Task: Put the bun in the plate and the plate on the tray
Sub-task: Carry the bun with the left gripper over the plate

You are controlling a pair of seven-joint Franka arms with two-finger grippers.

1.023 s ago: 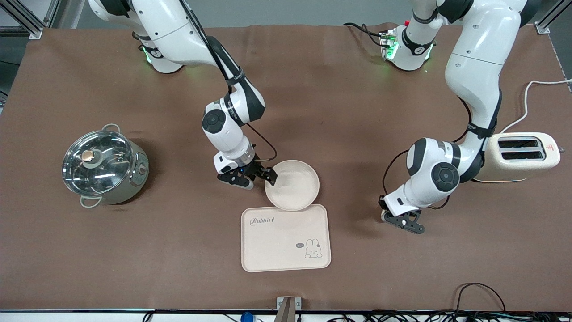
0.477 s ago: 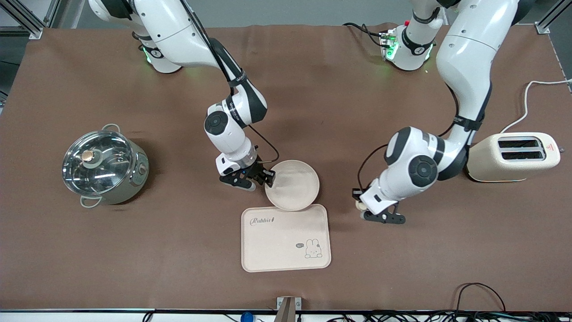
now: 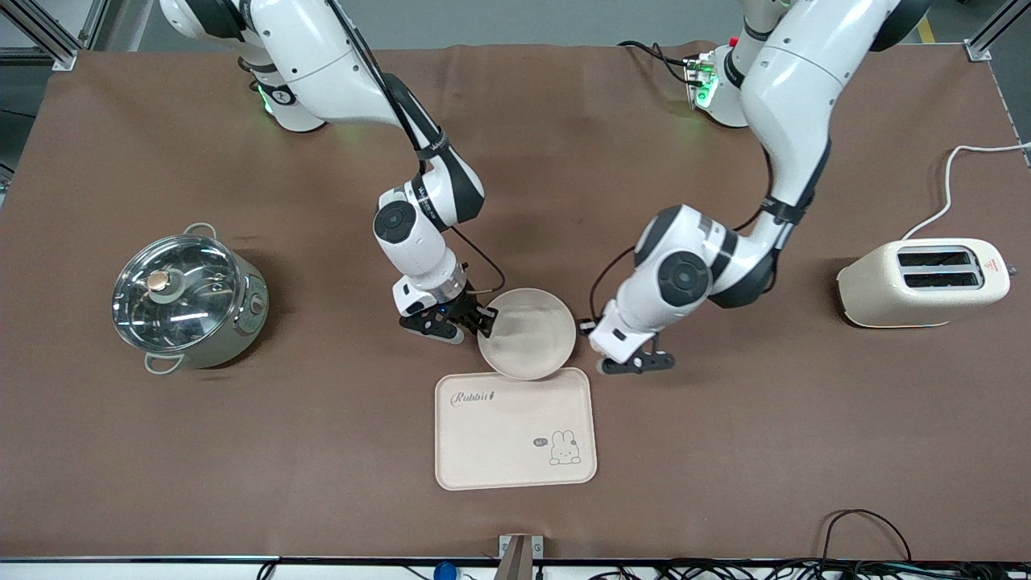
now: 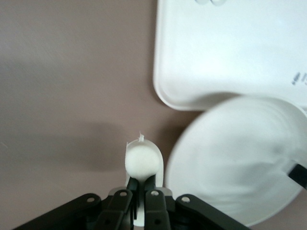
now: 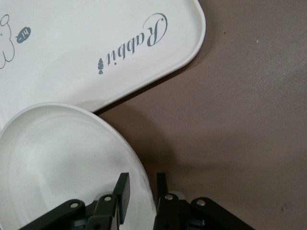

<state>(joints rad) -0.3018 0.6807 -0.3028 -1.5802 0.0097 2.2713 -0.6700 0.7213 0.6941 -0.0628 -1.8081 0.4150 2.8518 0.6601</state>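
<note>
My right gripper (image 3: 486,316) is closing on the rim of the round cream plate (image 3: 533,338), one finger inside the dish and one outside, as the right wrist view (image 5: 142,189) shows. The plate (image 5: 62,163) lies with its nearer edge over the Rabbit tray's (image 3: 507,439) farther edge. My left gripper (image 3: 594,337) is beside the plate, toward the left arm's end of the table, and is shut on the small pale bun (image 4: 143,160). The left wrist view shows the gripper (image 4: 143,181), with the plate (image 4: 235,167) and the tray (image 4: 225,48) close by. The tray (image 5: 86,43) holds nothing.
A steel pot with a glass lid (image 3: 187,300) stands toward the right arm's end of the table. A cream toaster (image 3: 926,282) with a white cord (image 3: 958,173) stands toward the left arm's end. Cables lie along the table's near edge.
My left arm has swung from beside the toaster toward the plate, carrying the bun. My right gripper and the plate have barely moved.
</note>
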